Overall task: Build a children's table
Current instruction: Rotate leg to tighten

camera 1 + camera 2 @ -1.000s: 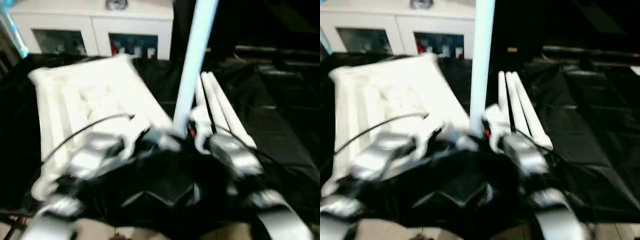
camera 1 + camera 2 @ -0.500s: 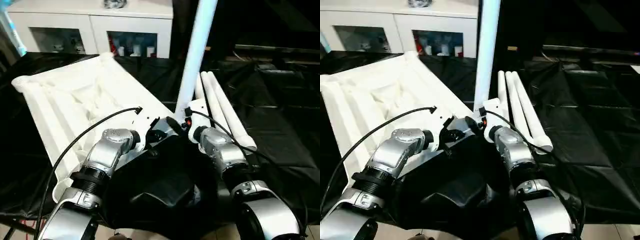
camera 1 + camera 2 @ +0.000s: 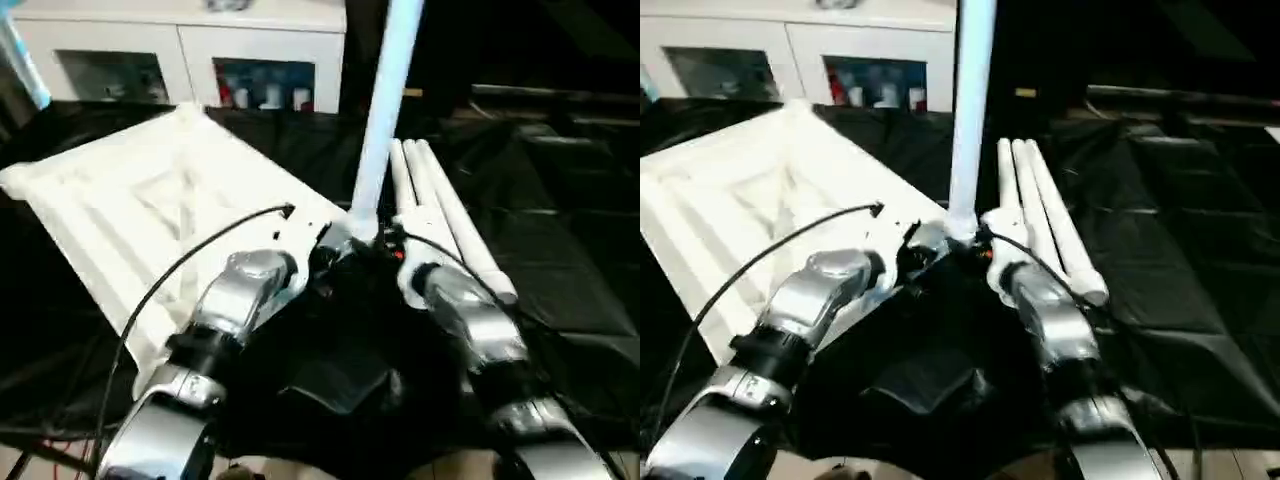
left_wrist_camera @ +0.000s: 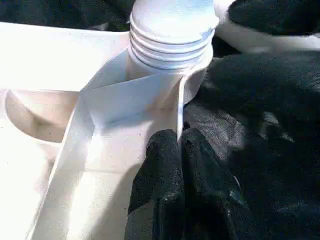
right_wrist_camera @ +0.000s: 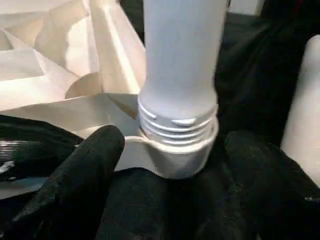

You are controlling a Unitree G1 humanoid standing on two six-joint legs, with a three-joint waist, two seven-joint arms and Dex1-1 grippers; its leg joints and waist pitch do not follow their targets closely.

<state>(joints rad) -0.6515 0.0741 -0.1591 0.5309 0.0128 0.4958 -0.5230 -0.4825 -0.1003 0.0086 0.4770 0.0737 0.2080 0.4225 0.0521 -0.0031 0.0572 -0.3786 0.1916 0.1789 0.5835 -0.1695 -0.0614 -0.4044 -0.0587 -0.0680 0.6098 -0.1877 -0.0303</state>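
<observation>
**Leg seated in corner socket, threads still showing**

The tabletop point(image 3: 150, 230) lies ribs-up on black sheeting; one leg point(image 3: 970, 110) stands upright in its right corner socket point(image 5: 175, 160). The left gripper point(image 4: 177, 150) is clenched on the thin rim beside the socket; the right gripper point(image 5: 170, 165) is spread, straddling the leg's base without touching. The plastic looks light, stiff and slick: grip the leg low. Spare legs point(image 3: 440, 215) lie just beside, narrowing the room there.

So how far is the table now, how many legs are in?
One leg stands in a corner socket of the tabletop, threads showing. The left hand is shut on the tabletop's rim; the right hand stands open around the socket. Three legs lie beside.
</observation>
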